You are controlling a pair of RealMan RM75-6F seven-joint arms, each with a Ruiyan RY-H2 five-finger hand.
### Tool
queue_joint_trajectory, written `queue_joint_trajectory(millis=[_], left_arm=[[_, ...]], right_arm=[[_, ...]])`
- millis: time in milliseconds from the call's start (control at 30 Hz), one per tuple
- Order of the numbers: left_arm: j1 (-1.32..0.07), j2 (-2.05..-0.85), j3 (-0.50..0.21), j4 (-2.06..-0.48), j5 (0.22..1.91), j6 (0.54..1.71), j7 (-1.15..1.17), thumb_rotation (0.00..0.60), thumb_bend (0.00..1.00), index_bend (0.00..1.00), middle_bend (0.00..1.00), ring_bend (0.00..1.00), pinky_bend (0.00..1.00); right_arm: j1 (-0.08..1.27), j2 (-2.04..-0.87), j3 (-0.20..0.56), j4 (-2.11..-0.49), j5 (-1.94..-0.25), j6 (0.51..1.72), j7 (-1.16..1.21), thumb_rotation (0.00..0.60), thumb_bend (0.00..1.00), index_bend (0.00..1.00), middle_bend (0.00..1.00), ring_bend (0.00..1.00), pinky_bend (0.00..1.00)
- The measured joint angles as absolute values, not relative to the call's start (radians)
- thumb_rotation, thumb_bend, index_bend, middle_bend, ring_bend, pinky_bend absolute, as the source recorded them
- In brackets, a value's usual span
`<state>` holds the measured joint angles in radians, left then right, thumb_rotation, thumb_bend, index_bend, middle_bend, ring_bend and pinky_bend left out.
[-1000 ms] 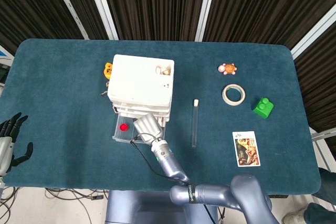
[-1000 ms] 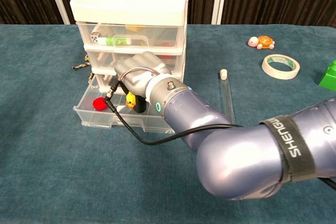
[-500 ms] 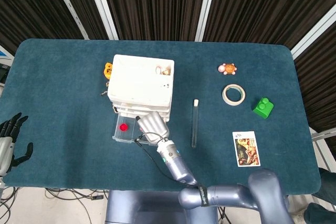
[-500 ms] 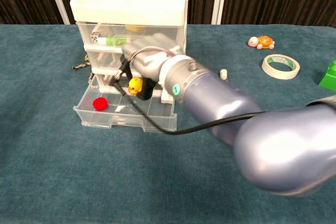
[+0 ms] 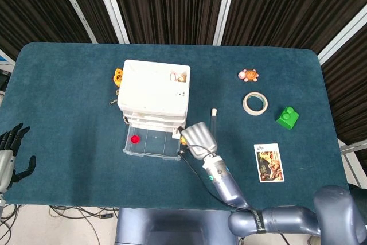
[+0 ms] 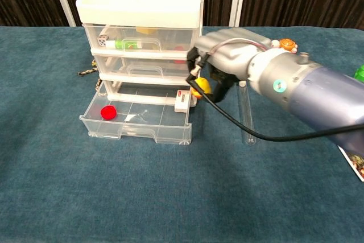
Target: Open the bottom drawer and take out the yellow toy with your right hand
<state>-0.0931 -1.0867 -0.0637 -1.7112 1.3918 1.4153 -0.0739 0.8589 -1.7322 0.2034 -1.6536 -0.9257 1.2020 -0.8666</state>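
Blue desk [image 5: 69, 119], bare stretch at frame centre beside open bottom drawer [image 6: 136, 122].
Right robot hand [image 6: 219, 66] grasps small round yellow toy [image 6: 201, 85] just right of drawer; left robot hand [image 5: 12, 150] released, lower-left edge.

Clear glossy plastic drawer [image 6: 136, 126], matt teal cloth table [image 6: 85, 197], smooth metallic-grey robot hand [image 6: 224, 64], glossy yellow toy [image 6: 200, 85]

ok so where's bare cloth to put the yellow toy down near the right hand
Bare cloth lies in front of the open bottom drawer, and between the test tube and the picture card. Crowded around the tape roll. The right hand holds the yellow toy.
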Motion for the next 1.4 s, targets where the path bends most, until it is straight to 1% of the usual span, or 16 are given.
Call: queue_joint_trajectory(millis=[133, 300, 633, 700, 767, 900, 967, 1133, 1333, 1400], left_arm=[[-0.093, -1.087, -0.065, -1.711, 1.390, 1.417, -0.074, 0.600, 0.48, 0.08, 0.00, 0.00, 0.00], [-0.092, -1.088, -0.065, -1.711, 1.391, 1.418, -0.073, 0.600, 0.48, 0.08, 0.00, 0.00, 0.00], [-0.093, -1.087, -0.066, -1.711, 1.389, 1.416, -0.075, 0.600, 0.48, 0.08, 0.00, 0.00, 0.00], [-0.093, -1.087, -0.067, -1.711, 1.388, 1.416, -0.076, 0.600, 0.48, 0.08, 0.00, 0.00, 0.00], [-0.094, -1.086, -0.067, -1.711, 1.388, 1.414, -0.077, 0.600, 0.48, 0.08, 0.00, 0.00, 0.00], [-0.094, -1.085, -0.066, -1.712, 1.389, 1.412, -0.078, 0.600, 0.48, 0.08, 0.00, 0.00, 0.00], [-0.094, -1.085, -0.066, -1.712, 1.389, 1.413, -0.079, 0.600, 0.48, 0.08, 0.00, 0.00, 0.00], [-0.094, -1.086, -0.065, -1.711, 1.389, 1.413, -0.076, 0.600, 0.48, 0.08, 0.00, 0.00, 0.00], [-0.094, -1.088, -0.066, -1.709, 1.390, 1.415, -0.075, 0.600, 0.48, 0.08, 0.00, 0.00, 0.00], [-0.094, -1.088, -0.066, -1.708, 1.391, 1.416, -0.074, 0.600, 0.48, 0.08, 0.00, 0.00, 0.00]], right_arm=[[0.833, -1.724, 0.179, -1.642, -0.938, 1.209, -0.831, 0.600, 0.42, 0.55, 1.00, 1.00, 1.00], [0.818, -1.745, 0.160, -1.571, -0.942, 1.202, -0.807, 0.600, 0.42, 0.55, 1.00, 1.00, 1.00], [0.806, -1.854, 0.140, -1.364, -0.941, 1.154, -0.769, 0.600, 0.42, 0.54, 1.00, 1.00, 1.00], [0.804, -1.878, 0.141, -1.329, -0.941, 1.143, -0.762, 0.600, 0.41, 0.52, 1.00, 1.00, 1.00], [0.803, -1.895, 0.144, -1.308, -0.947, 1.138, -0.758, 0.600, 0.37, 0.46, 1.00, 1.00, 1.00], [0.799, -1.896, 0.150, -1.310, -0.938, 1.127, -0.769, 0.600, 0.31, 0.37, 1.00, 1.00, 1.00], [0.796, -1.890, 0.152, -1.319, -0.932, 1.123, -0.781, 0.600, 0.30, 0.32, 1.00, 1.00, 1.00], [0.789, -1.870, 0.156, -1.362, -0.923, 1.132, -0.806, 0.600, 0.29, 0.26, 1.00, 1.00, 1.00], [0.776, -1.819, 0.163, -1.463, -0.908, 1.159, -0.850, 0.600, 0.29, 0.24, 1.00, 1.00, 1.00], [0.769, -1.794, 0.164, -1.505, -0.909, 1.177, -0.860, 0.600, 0.29, 0.29, 1.00, 1.00, 1.00]])
